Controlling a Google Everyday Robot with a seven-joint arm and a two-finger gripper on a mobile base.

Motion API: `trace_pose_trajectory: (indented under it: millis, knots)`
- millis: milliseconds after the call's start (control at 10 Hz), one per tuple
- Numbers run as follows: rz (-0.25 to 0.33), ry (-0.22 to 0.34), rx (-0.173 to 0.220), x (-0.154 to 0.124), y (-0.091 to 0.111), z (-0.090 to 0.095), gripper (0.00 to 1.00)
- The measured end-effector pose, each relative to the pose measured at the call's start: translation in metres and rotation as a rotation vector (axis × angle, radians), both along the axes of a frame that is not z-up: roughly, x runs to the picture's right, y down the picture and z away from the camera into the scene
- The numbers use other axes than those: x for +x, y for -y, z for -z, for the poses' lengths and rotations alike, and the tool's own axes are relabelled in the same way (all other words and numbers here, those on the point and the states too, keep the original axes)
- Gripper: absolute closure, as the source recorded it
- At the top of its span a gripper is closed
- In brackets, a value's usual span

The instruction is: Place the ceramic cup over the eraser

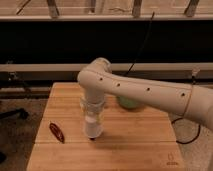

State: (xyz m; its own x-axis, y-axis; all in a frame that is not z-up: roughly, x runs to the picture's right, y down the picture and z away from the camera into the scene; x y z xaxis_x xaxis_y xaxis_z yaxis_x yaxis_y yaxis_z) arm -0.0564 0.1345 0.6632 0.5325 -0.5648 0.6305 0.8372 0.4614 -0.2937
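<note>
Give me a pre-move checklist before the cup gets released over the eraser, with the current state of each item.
1. Gripper over the table, centre-left: ok.
2. Cup at the gripper's tip, low near the wood: ok, though whether it touches the surface cannot be told.
3. Eraser under the cup: cannot tell; only a small dark spot shows at the cup's lower edge.
4. Cup upright or tilted: looks roughly vertical, ok.
5. Red object clear of the cup, off to its left: ok.
6. Green bowl clear of the cup, behind the arm: ok.
</note>
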Motion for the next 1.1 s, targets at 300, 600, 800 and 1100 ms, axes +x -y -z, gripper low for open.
trace_pose_trajectory:
  millis: [300, 600, 800, 1100]
  knots:
    - [0.007, 0.006, 0.001, 0.000, -0.009, -0.013, 0.96]
    - [0.018, 0.003, 0.022, -0.005, -0.014, -0.020, 0.67]
    - [0.008, 0.002, 0.029, -0.005, -0.016, -0.024, 0.48]
    - [-0.027, -0.016, 0.031, 0.003, -0.016, -0.031, 0.21]
